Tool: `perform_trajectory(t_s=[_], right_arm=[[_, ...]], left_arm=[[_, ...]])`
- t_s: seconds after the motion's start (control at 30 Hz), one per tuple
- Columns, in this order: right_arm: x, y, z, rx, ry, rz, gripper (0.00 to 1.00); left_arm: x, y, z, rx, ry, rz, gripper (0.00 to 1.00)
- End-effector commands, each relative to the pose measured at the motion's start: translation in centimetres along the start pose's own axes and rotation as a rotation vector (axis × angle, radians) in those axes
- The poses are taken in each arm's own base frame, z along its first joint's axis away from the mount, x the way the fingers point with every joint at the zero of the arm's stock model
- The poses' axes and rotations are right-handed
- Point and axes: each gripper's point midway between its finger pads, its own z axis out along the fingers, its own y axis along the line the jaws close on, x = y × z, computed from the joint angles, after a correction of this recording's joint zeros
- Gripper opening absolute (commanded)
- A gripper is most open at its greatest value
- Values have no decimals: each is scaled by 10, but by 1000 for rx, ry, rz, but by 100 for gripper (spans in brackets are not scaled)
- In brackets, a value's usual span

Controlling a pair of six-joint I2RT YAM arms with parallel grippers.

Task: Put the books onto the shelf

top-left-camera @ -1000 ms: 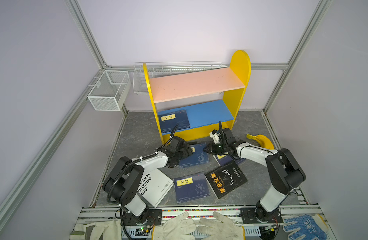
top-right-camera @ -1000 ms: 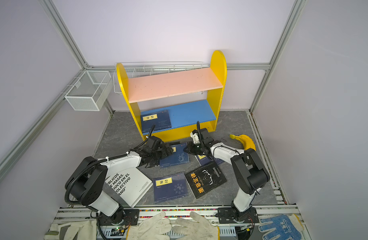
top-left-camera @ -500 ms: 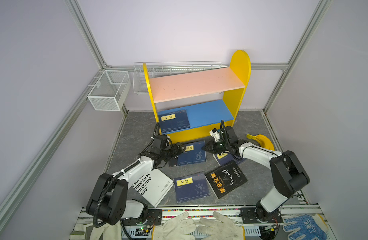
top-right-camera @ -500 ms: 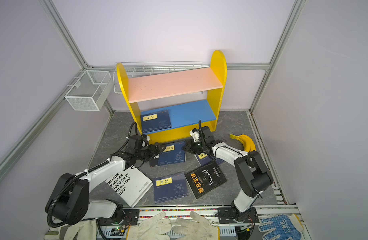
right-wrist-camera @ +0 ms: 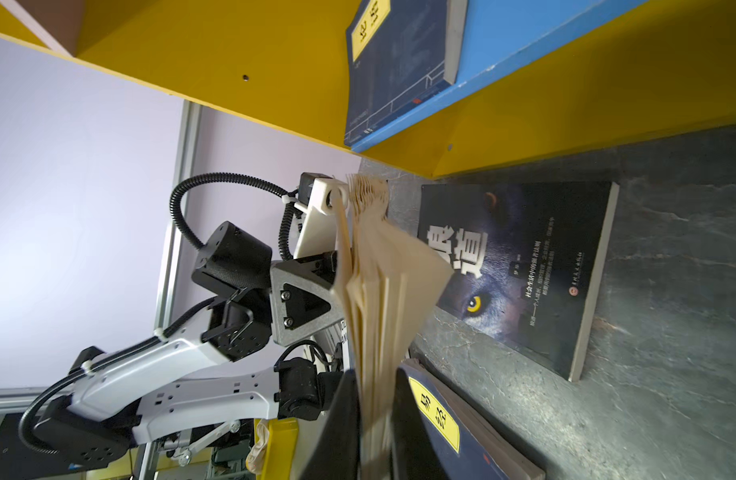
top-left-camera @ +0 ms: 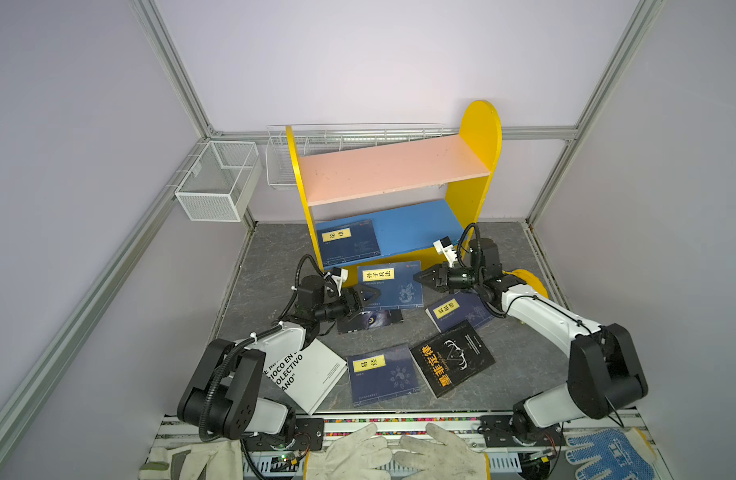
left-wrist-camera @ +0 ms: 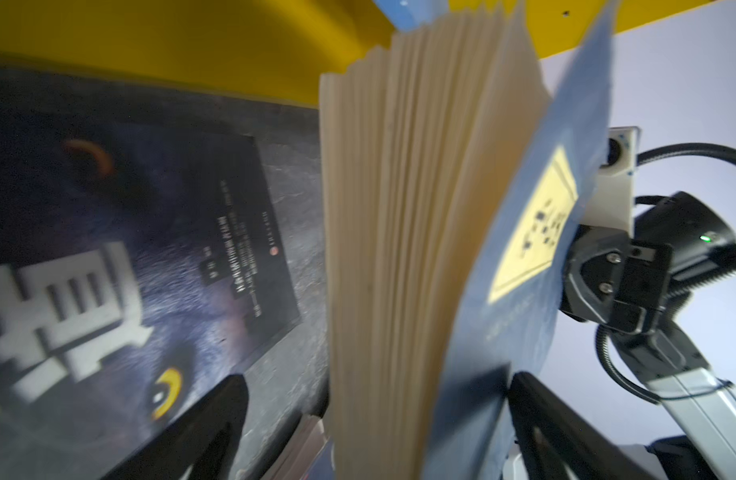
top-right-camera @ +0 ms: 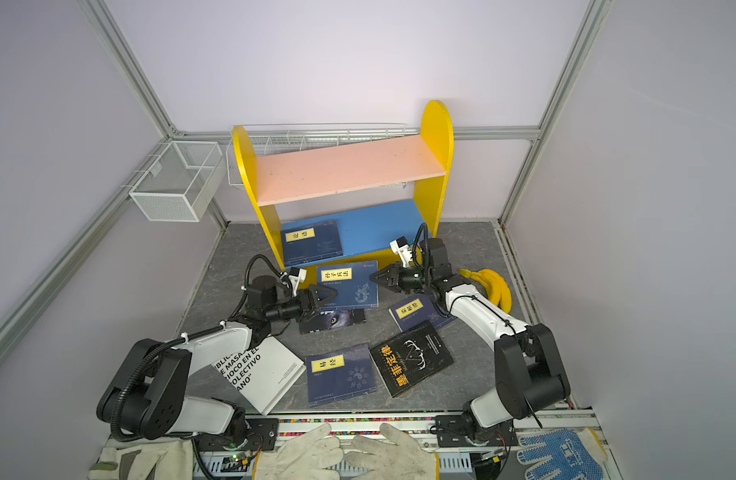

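Fingers (right-wrist-camera: 337,436) of the right gripper (top-left-camera: 417,277) are clamping one edge of a navy book (top-left-camera: 393,286), which is hanging just in front of the shelf (top-left-camera: 478,137) and above a black book (top-left-camera: 376,320), its pages fanning loose. Meanwhile the left gripper (top-left-camera: 364,296) is standing spread wide, its fingers (left-wrist-camera: 208,424) straddling the opposite edge of that book. A second navy book (top-left-camera: 348,243) is lying flat on the blue board (top-left-camera: 420,224), while four more books (top-left-camera: 380,374) are lying on the floor (top-left-camera: 274,257) nearer the arm bases.
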Motion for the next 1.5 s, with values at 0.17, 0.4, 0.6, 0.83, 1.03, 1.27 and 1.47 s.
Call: perform_trajectory(t_s=[0.17,0.4,0.6,0.83,1.03,1.27,1.47], right_arm=[[-13,33,-10,-136,46,-120,7],[-29,33,-10,-130,30,-146,7],[-42,25,-5,-95,-7,-140,20],[-31,12,-3,-88,-7,-72,58],[-1,18,13,-135,45,-45,59],[6,39,23,-214,48,-63,54],[3,44,25,-245,40,-52,30]], left_arm=[[-9,-58,-11,253,-23,92,80],[-13,-70,-19,253,-52,105,38],[-21,-82,-26,207,-88,145,3],[-37,-104,-47,131,-189,194,0],[-46,-125,-59,131,-241,243,0],[-47,-125,-60,112,-238,254,0],[-52,-126,-62,117,-245,265,0]])
